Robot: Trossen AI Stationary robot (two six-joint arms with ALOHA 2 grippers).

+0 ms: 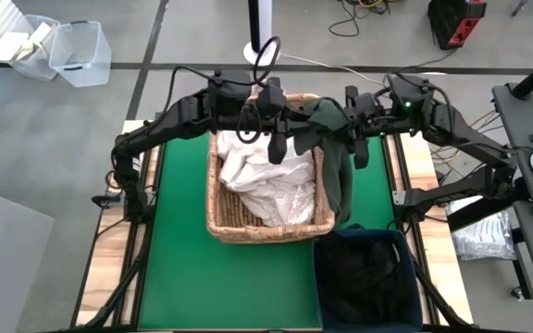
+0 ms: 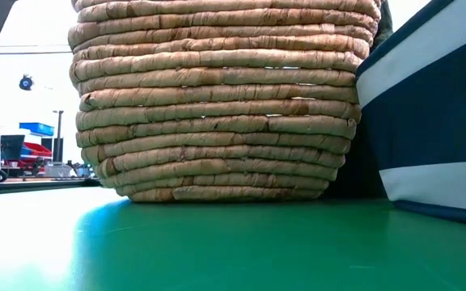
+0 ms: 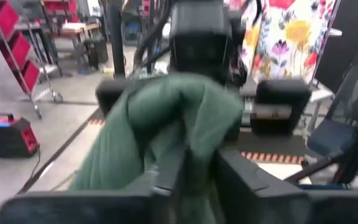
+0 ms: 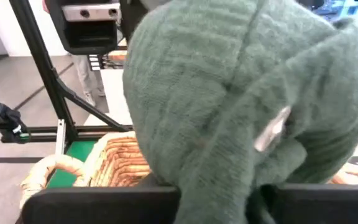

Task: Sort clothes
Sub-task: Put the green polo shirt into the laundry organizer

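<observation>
A dark green garment (image 1: 329, 139) hangs in the air over the far right corner of the tan wicker basket (image 1: 216, 199). Its lower part (image 1: 340, 199) droops past the basket's right rim. My left gripper (image 1: 290, 128) meets it from the left and my right gripper (image 1: 348, 125) from the right, the right one shut on it and the left one opening. White clothes (image 1: 271, 185) lie piled inside the basket. Dark clothes (image 1: 368, 273) lie in the dark blue bin (image 1: 364, 236). My left gripper is opening around a bunched fold of the green garment (image 3: 188, 155) between its two fingers. It comes in about level from the table's left. The cloth bulges beyond the fingertips and is lifted clear. My right gripper is shut on the garment's upper bunch (image 4: 229, 180), coming in about level from the table's right. The cloth drapes over the fingers and hides the place of contact. The rest hangs slack below, beside the basket.
The basket (image 2: 217, 105) stands mid-table on the green mat (image 1: 179, 259), with the blue bin (image 2: 427, 121) close against its near right corner. Bare mat lies left of and in front of the basket. Clear plastic tubs (image 1: 72, 55) sit on the floor at the far left.
</observation>
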